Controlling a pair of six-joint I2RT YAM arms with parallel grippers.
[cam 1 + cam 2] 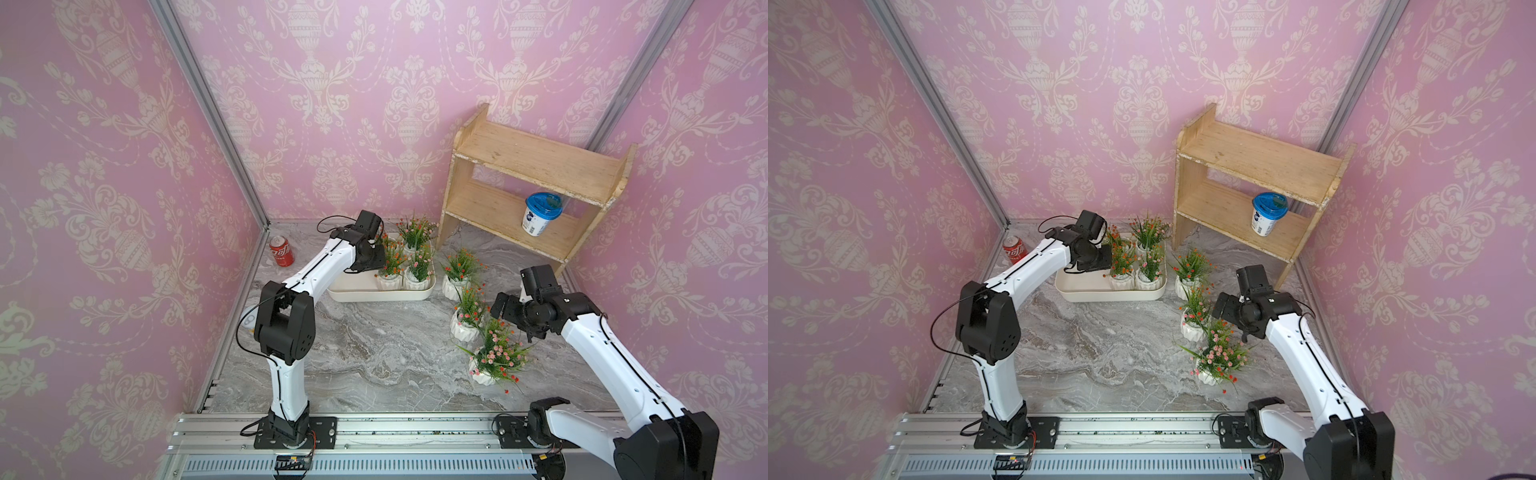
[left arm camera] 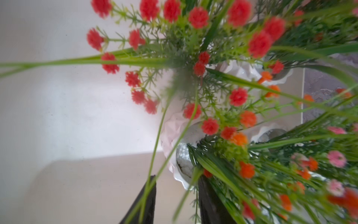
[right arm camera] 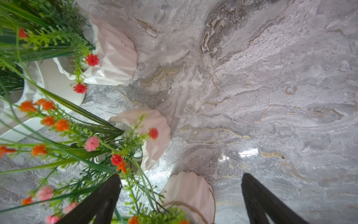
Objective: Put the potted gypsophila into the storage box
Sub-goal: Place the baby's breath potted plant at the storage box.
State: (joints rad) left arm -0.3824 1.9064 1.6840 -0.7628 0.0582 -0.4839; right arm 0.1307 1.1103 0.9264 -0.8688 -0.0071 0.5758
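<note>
Left gripper [image 2: 177, 182] hangs over the storage box [image 1: 374, 296], jaws parted and pinching nothing; four potted gypsophila [image 1: 390, 281] stand inside it, by my count; three more sit on the table [image 1: 374, 357] beside the box; right gripper [image 3: 181, 175] hovers over those, spread wide and empty; just over half done.

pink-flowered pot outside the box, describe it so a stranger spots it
Find the wooden shelf at the back right; a row of loose pots runs from it across the marble table toward the front rail. The pink-flowered pot is the last, nearest that rail, with mostly pink blossoms where its neighbours' are orange-red.
</note>
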